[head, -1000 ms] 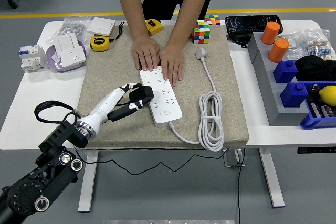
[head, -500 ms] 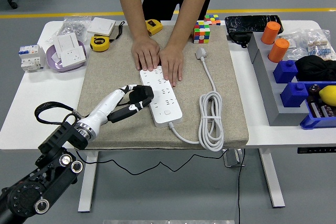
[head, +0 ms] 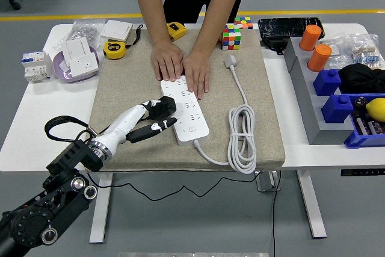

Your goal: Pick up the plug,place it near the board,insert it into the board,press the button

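Plug first: we see a small black block-shaped plug (head: 161,108) sitting at the left edge of the long white power strip (head: 185,109), about midway along it. We cannot tell whether its pins are seated in a socket. It is dark and compact against the strip's white face, which carries rows of socket holes and, toward the near end, a small pale button we can barely make out.

Our left hand (head: 150,120), white-shelled with black fingers, lies on the beige felt mat (head: 120,76) and is open at the plug, one finger stretched along the strip's near-left side. Our right arm is out of view.

A person stands at the far side and presses both hands, one (head: 168,62) beside the other (head: 197,73), flat on the strip's far end.

From the strip's near end a white cable (head: 243,136) loops in a coil on the mat and runs up to a grey plug (head: 230,61), just beside a multicoloured puzzle cube (head: 231,36).
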{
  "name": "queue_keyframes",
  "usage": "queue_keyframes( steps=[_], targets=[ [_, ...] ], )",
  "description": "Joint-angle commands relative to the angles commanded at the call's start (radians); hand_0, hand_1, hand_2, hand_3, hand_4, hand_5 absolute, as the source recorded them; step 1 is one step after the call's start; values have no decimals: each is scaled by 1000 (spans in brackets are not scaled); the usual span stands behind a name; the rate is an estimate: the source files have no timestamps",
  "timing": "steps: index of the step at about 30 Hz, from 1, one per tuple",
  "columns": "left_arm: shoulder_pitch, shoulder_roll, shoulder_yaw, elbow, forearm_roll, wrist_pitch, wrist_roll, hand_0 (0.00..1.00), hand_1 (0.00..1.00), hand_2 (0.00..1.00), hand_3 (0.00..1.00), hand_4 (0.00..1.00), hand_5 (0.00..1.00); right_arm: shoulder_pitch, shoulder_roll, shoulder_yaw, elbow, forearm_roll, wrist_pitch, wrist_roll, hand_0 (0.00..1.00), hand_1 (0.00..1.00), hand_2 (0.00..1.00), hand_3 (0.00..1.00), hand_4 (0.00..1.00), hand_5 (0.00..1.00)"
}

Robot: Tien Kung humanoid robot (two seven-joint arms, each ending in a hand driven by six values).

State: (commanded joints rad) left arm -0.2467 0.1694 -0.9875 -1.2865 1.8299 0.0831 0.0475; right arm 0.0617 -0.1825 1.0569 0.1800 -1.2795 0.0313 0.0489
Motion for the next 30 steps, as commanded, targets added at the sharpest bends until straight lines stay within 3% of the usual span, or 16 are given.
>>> queue_keyframes(
  steps=[15, 23, 30],
  targets=[
    [-71, 25, 106, 27, 22, -4, 10, 984, 964, 920, 884, 998, 998, -1, -3, -7, 0, 11, 1, -1, 971, 906, 856, 871, 998, 969],
    [-135, 46, 176, 34, 41, -9, 15, 982, 963, 920, 884, 998, 998, 6, -5, -8, 0, 8, -2, -1, 971, 906, 856, 871, 998, 971],
    [-157, 49, 198, 31, 68, -11, 21, 984, 962, 919, 884, 998, 998, 6, -5, -3, 0, -5, -4, -3, 971, 906, 856, 869, 998, 971]
  ],
)
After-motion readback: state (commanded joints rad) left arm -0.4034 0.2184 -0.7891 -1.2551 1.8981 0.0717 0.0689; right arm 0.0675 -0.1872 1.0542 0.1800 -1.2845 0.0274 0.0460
